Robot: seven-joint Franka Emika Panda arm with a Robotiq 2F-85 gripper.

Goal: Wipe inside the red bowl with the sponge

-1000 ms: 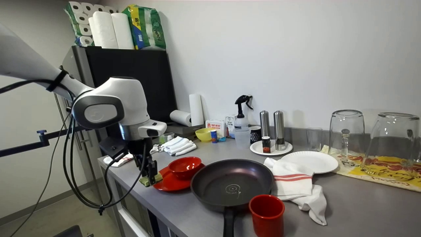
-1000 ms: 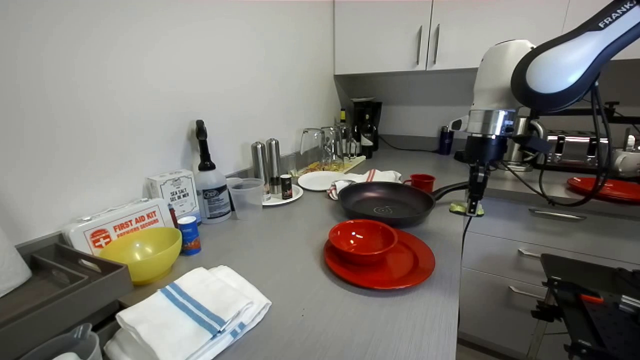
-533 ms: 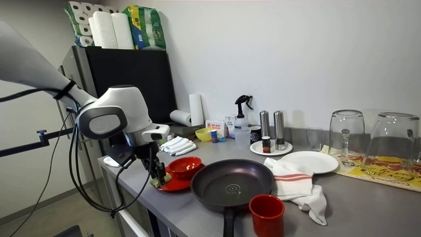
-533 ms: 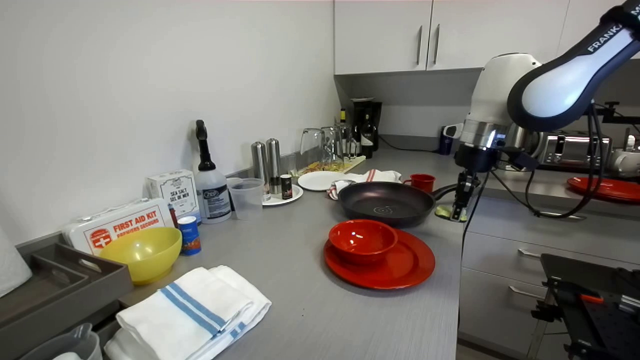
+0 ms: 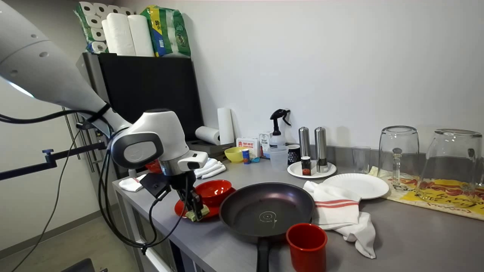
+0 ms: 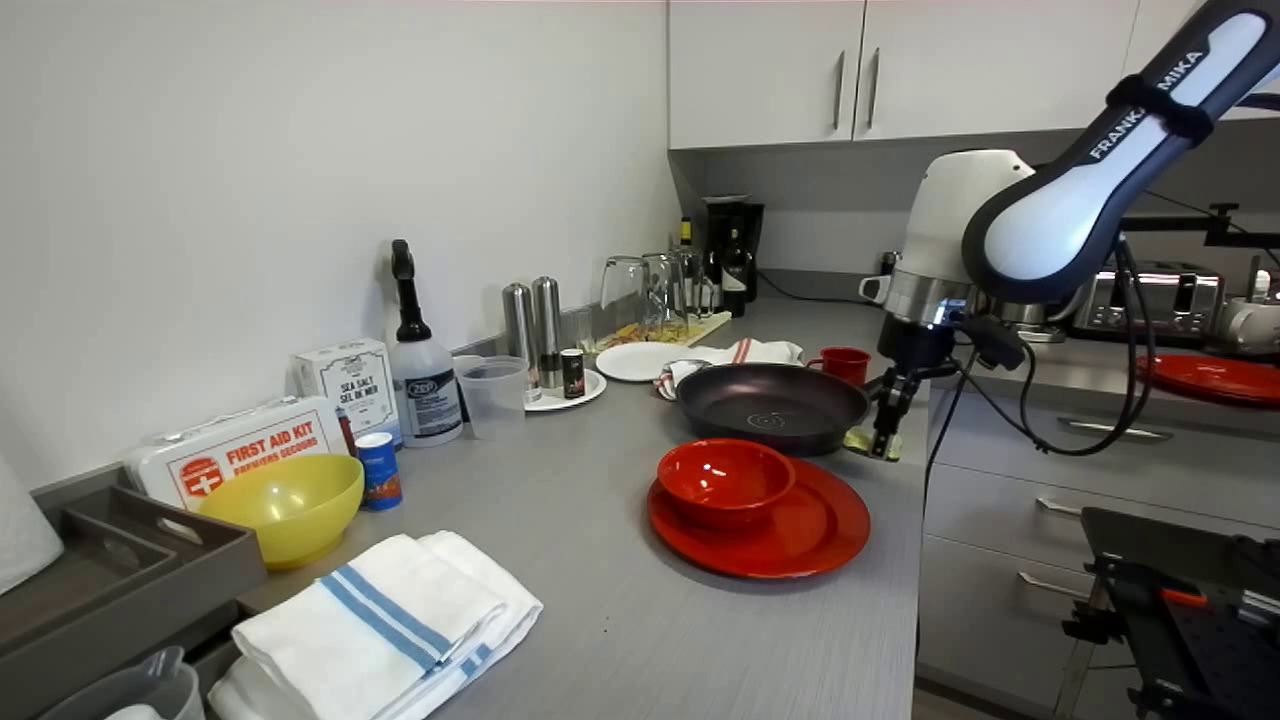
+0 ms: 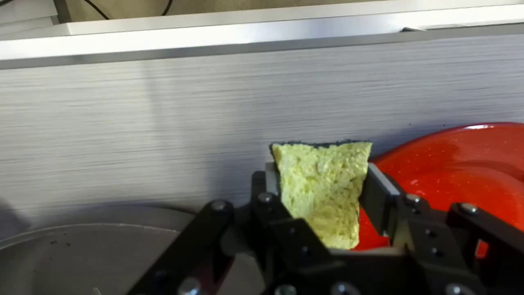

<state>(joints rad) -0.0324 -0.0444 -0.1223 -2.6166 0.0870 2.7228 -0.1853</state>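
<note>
The red bowl [image 5: 214,192] stands upright on a red plate [image 6: 825,525] near the counter's front edge; the bowl also shows in an exterior view [image 6: 725,482]. My gripper [image 7: 323,180] is shut on the yellow-green sponge [image 7: 319,196], which has a dark layer on one side and is squeezed between the two fingers. In an exterior view the gripper [image 6: 882,448] is tilted and holds the sponge [image 6: 857,438] low, beside the plate on the pan side, outside the bowl. In the wrist view the plate [image 7: 450,172] lies at the right; the bowl's inside does not show there.
A dark frying pan [image 5: 266,211] sits close beside the plate, with its rim in the wrist view [image 7: 94,262]. A red mug [image 5: 307,249] stands by its handle. A white towel [image 5: 336,206] lies behind. The counter's front edge [image 7: 245,39] is near.
My gripper has moved down and inward over the counter with the sponge held, from near the front edge to beside the plate and pan. It has tilted. Bowl and plate have not moved.
</note>
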